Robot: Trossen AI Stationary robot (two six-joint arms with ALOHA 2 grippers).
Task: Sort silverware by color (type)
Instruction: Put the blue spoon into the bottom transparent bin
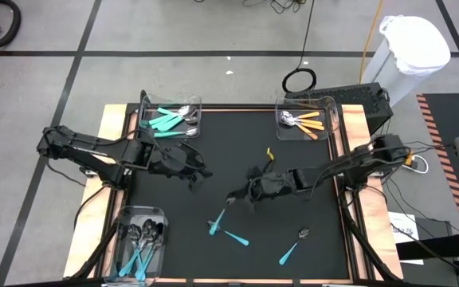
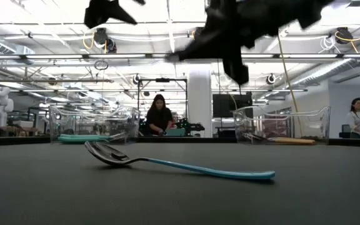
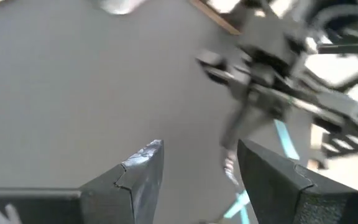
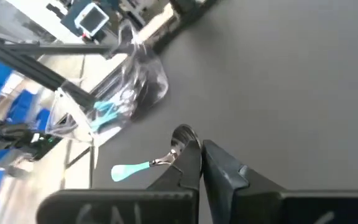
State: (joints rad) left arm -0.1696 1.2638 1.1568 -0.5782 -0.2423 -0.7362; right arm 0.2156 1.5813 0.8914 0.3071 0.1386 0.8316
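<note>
Teal-handled silverware lies on the black mat: one spoon (image 1: 238, 237) (image 2: 167, 164) at the near middle and a dark-headed one (image 1: 291, 249) to its right. An orange-yellow piece (image 1: 269, 153) is part of my right arm. My right gripper (image 1: 231, 199) (image 4: 202, 148) hovers over the mat's middle, shut on another teal spoon (image 1: 217, 222) (image 4: 148, 163). My left gripper (image 1: 202, 174) (image 3: 201, 168) hangs open above the mat's left middle with nothing between its fingers. My right gripper has the teal spoon by its silver head end (image 4: 180, 138), right at the fingertips (image 4: 190, 155); the finger itself hides the exact place of contact. The fingers slant down toward the table's near left corner. The teal handle (image 4: 129, 169) sticks out sideways, away from the fingers.
Clear bins stand at three corners: teal pieces at the far left (image 1: 170, 118), orange-handled pieces at the far right (image 1: 304, 121), teal spoons at the near left (image 1: 139, 243). People sit in the room beyond the table (image 2: 159, 115).
</note>
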